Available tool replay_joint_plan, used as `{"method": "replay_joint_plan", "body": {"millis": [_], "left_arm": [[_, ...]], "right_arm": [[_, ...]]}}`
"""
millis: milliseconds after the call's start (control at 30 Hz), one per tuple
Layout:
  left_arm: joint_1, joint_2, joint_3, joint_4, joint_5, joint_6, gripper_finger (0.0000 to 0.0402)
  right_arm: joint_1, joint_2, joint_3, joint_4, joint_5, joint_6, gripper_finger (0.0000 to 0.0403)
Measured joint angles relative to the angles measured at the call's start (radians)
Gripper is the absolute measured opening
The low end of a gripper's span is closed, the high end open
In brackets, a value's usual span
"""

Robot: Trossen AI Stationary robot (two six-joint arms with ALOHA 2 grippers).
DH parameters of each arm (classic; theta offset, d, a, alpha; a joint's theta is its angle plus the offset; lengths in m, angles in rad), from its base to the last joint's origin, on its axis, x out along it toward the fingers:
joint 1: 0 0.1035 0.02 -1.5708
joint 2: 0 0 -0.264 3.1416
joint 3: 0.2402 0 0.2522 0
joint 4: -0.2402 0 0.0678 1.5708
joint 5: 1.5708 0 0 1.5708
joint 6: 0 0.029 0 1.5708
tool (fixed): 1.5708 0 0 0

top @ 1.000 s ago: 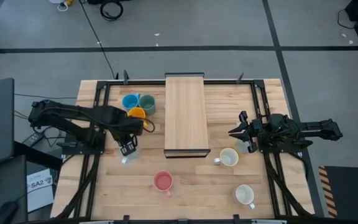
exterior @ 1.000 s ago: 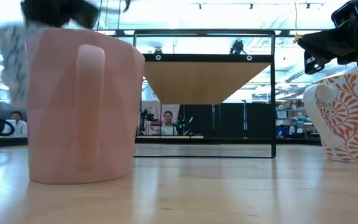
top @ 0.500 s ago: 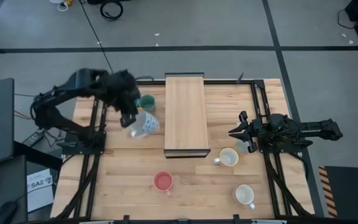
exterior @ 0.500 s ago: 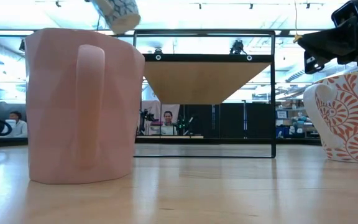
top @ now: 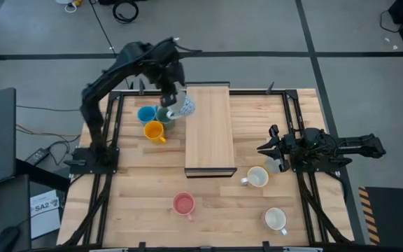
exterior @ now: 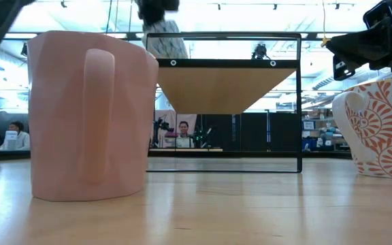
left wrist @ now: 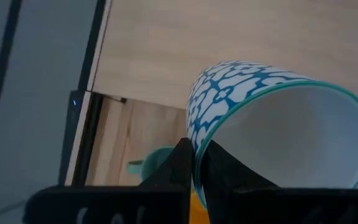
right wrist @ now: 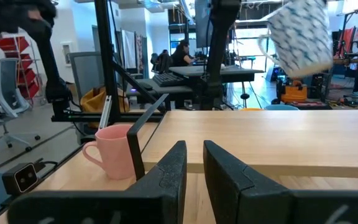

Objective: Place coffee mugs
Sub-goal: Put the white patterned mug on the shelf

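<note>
My left gripper (top: 172, 96) is shut on a white mug with a blue pattern (top: 183, 106), high above the far left corner of the raised wooden board (top: 208, 133). The same mug shows in the low view (exterior: 166, 45) and the right wrist view (right wrist: 297, 37). Blue (top: 145, 114), grey-green (top: 165, 115) and orange (top: 154, 130) mugs stand together left of the board. A pink mug (top: 183, 204) and two white mugs (top: 257, 177) (top: 276, 219) stand nearer the front. My right gripper (top: 263, 149) waits at the right, level, with a narrow gap and nothing in it. My left gripper pinches the patterned mug's rim (left wrist: 197, 144), one finger inside the mug and one outside on its wall. The fingers come from above, slanting down. The mug is lifted clear and hangs tilted below the fingers, its mouth turned toward the wrist.
The board rests on a black frame (exterior: 223, 102) that leaves open room beneath it. Black rails (top: 110, 140) run along the table's left and right sides. In the low view the pink mug (exterior: 90, 116) and an orange-patterned white mug (exterior: 380, 129) stand close.
My left gripper has risen from the table left of the board with the patterned mug. It has swung toward the far edge and then right, over the board's far left corner. The mug is lifted clear and tilted.
</note>
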Motion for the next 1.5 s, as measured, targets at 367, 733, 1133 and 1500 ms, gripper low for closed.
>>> {"method": "replay_joint_plan", "body": {"millis": [367,733,1133,1500], "left_arm": [[0.144,0.096,0.002,0.029,0.025,-0.007,0.0022],[0.140,0.104,0.003,0.152,0.026,-0.033,0.0022],[0.126,0.167,0.003,0.187,-0.006,-0.053,0.0022],[0.125,0.175,0.003,0.207,-0.009,-0.060,0.0031]], "right_arm": [[0.000,0.000,0.000,0.000,0.000,0.000,0.0061],[0.000,0.000,0.000,0.000,0.000,-0.007,0.0061],[0.000,0.000,0.000,-0.001,0.000,-0.008,0.0061],[0.000,0.000,0.000,-0.001,0.000,-0.008,0.0061]]}}
